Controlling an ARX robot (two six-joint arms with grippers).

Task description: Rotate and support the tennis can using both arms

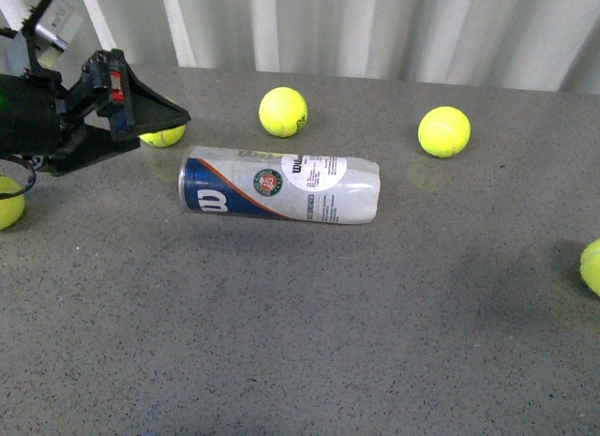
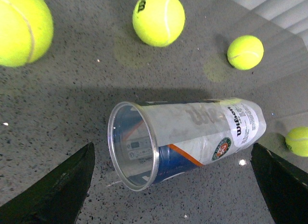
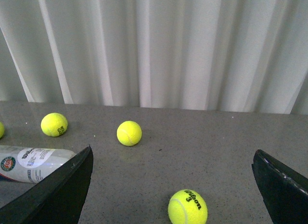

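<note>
The tennis can (image 1: 279, 185) lies on its side in the middle of the grey table, clear with a blue-and-white label and a round green logo. Its metal-rimmed open end (image 2: 132, 151) points toward my left gripper (image 1: 164, 125), which hovers open just off that end, to the left and slightly behind. In the left wrist view the can (image 2: 192, 132) lies between the spread fingers (image 2: 57, 190), touching neither. My right gripper (image 3: 172, 154) is open and holds nothing; it is out of the front view. Only the can's far end (image 3: 33, 164) shows past its finger (image 3: 57, 190).
Yellow tennis balls lie scattered on the table: one behind the can (image 1: 282, 112), one at back right (image 1: 443, 131), one under my left gripper (image 1: 163, 134), one at each side edge (image 1: 7, 202) (image 1: 592, 265). A white curtain (image 1: 375, 33) closes the back.
</note>
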